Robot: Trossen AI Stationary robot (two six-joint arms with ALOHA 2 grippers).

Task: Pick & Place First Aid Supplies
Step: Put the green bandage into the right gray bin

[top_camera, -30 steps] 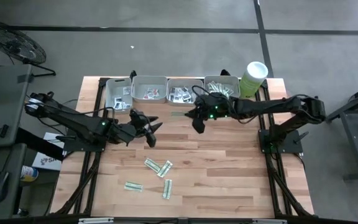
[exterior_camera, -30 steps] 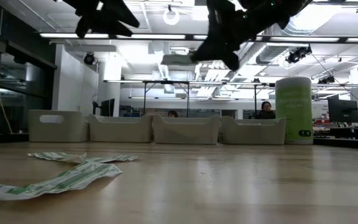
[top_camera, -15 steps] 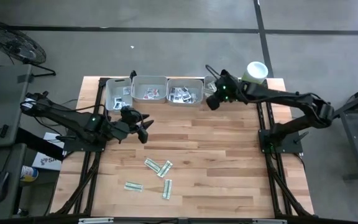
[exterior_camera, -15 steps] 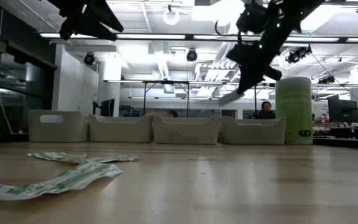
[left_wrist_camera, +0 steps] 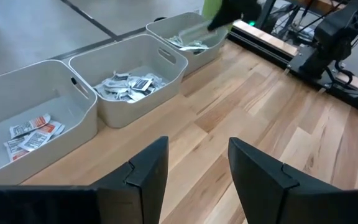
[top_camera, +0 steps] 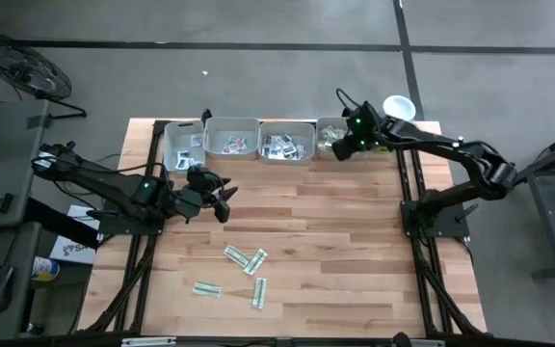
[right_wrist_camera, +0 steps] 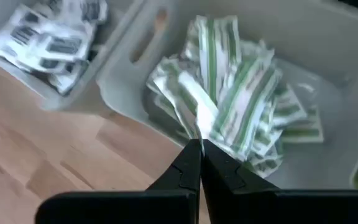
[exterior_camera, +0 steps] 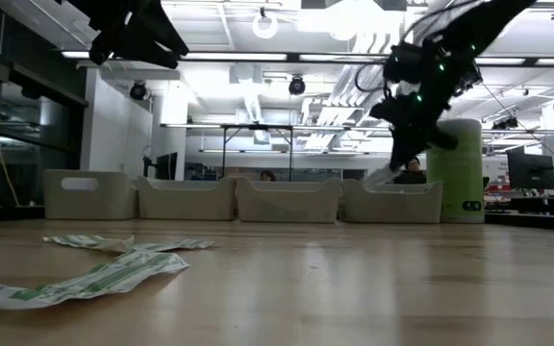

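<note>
Several narrow green-white strip sachets (top_camera: 245, 258) lie flat on the wood in the near middle, and they also show in the low view (exterior_camera: 104, 274). My right gripper (top_camera: 339, 146) hangs over the rightmost grey tray (top_camera: 328, 123), which holds a pile of the same strips (right_wrist_camera: 253, 112). It is shut on one strip (right_wrist_camera: 194, 106). My left gripper (top_camera: 223, 200) is open and empty above the table, left of centre and nearer than the trays; its fingers (left_wrist_camera: 148, 168) stand apart. My right gripper pinches one green-white strip by its end (right_wrist_camera: 197, 134) between its two fingertips, coming slanting down from the table's right. The strip reaches out past the fingertips over the tray's pile. In the low view it (exterior_camera: 381, 177) hangs clear, just above the tray's rim.
Four grey trays stand in a row along the far edge; the left ones hold squarish white sachets (left_wrist_camera: 129, 84) and red-marked ones (left_wrist_camera: 33, 130). A tall pale green tub (top_camera: 397, 112) stands right of the trays. People sit in the room beyond (exterior_camera: 412, 171).
My right gripper has carried the strip from the table's far middle toward the right and the far edge, and down over the rightmost tray. My left gripper has drawn back a little toward the table's left edge, still open.
</note>
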